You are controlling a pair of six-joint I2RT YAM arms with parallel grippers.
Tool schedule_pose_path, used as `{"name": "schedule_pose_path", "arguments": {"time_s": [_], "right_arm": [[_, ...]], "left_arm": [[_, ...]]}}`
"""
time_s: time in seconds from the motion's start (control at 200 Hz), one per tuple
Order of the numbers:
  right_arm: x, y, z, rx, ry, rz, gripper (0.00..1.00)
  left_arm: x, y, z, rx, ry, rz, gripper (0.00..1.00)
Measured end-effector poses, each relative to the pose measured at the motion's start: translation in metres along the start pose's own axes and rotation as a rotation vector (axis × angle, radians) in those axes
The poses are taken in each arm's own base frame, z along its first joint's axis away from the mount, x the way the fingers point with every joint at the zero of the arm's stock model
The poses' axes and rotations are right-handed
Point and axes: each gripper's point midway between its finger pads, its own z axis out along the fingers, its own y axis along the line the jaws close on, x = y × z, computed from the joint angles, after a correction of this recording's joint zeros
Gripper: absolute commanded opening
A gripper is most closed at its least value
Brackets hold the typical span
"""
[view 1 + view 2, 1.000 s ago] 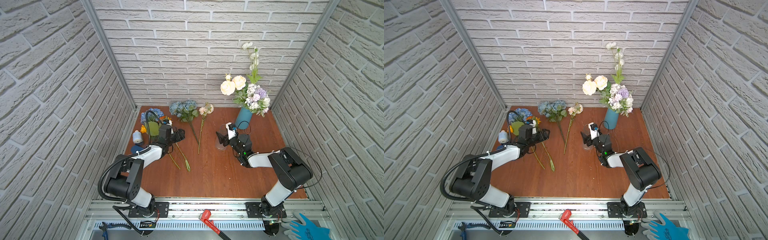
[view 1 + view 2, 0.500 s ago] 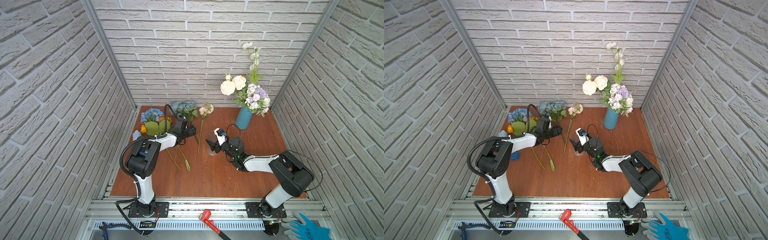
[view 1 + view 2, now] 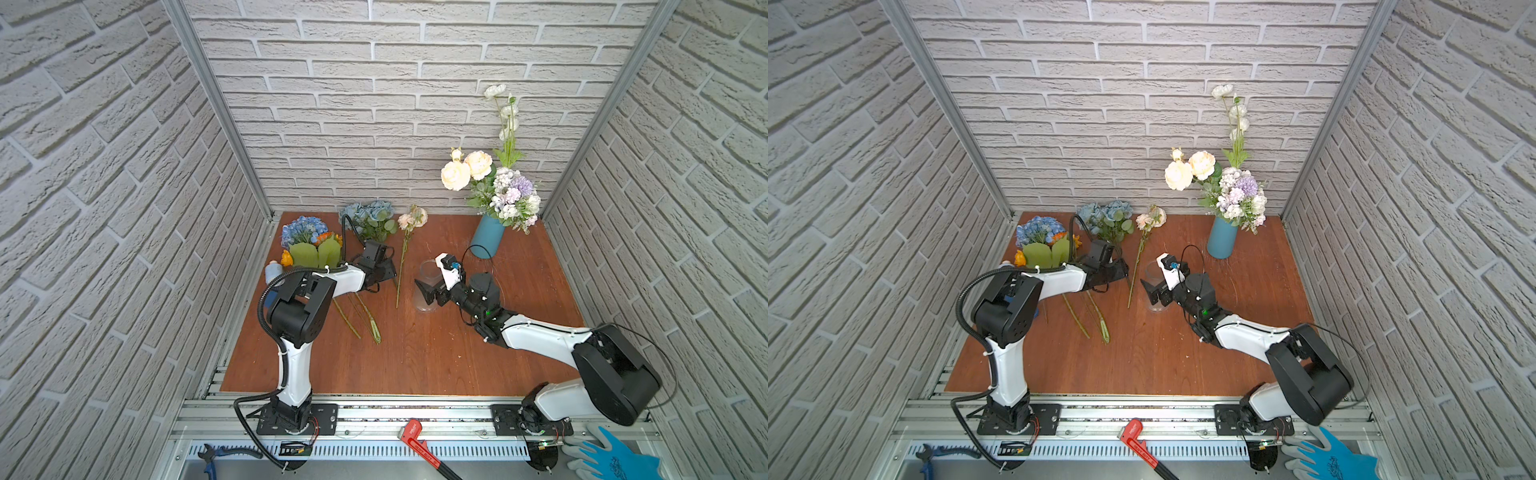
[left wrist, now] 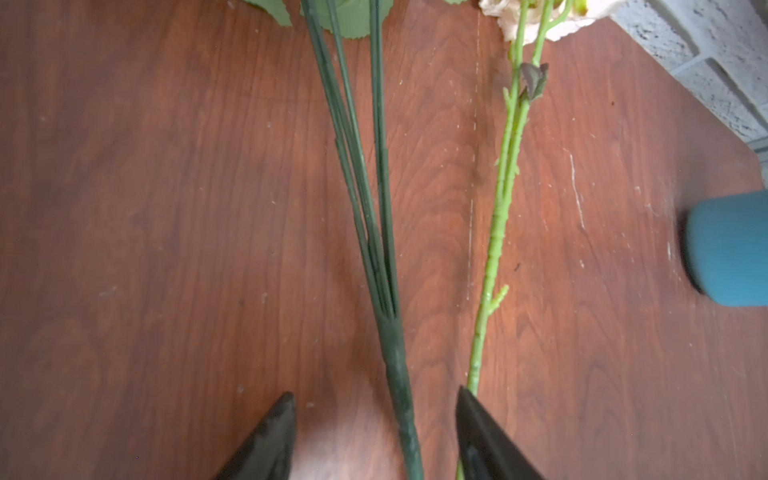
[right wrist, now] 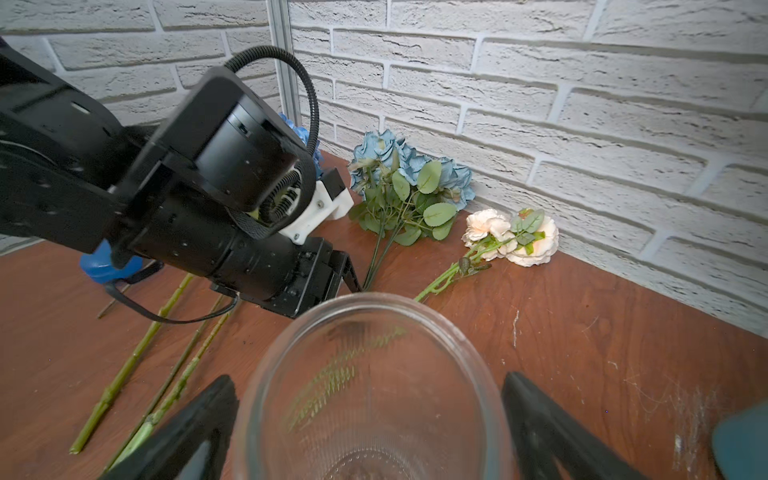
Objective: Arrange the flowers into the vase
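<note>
While the right gripper point(image 5: 370, 376) stands spread around the glass vase point(image 5: 374, 307), the left gripper point(image 4: 374, 392) straddles the dusty-blue roses' stem point(image 4: 397, 374) on the table point(image 4: 166, 208), unclenched. Pinching and lifting that stem seems next.

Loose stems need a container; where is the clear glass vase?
The glass vase stands mid-table in both top views, between the right gripper's open jaws, right of the peach rose stem.

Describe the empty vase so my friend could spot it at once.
Find the blue vase of flowers at the table's far right corner. Nearer the middle, between the fingers of the right hand, stands a glass vase. It alone is clear and empty.
</note>
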Motion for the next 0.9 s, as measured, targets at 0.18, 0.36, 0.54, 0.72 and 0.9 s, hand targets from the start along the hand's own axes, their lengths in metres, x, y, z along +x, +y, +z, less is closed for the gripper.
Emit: {"name": "schedule_pose_path", "arguments": {"time_s": [0.18,0.36,0.54,0.72,0.9], "right_arm": [[-0.02,-0.007,-0.018,0.05,0.072,0.043,1.0],[-0.039,-0.019,-0.031,0.129,0.104,0.06,1.0],[-0.028,-0.036,-0.037,0.235,0.185,0.089,1.0],[-0.018,-0.04,-0.036,0.261,0.24,0.097,1.0],[-0.019,-0.04,-0.036,0.266,0.258,0.103,0.99]], "left_arm": [[-0.003,-0.002,0.012,-0.021,-0.009,-0.008,0.36],[-0.009,-0.006,0.023,-0.028,-0.023,-0.009,0.16],[-0.01,-0.004,0.025,-0.044,-0.034,-0.023,0.0],[-0.011,0.003,0.021,-0.069,-0.05,-0.012,0.0],[-0.014,0.016,0.009,-0.094,-0.062,-0.008,0.0]]}}
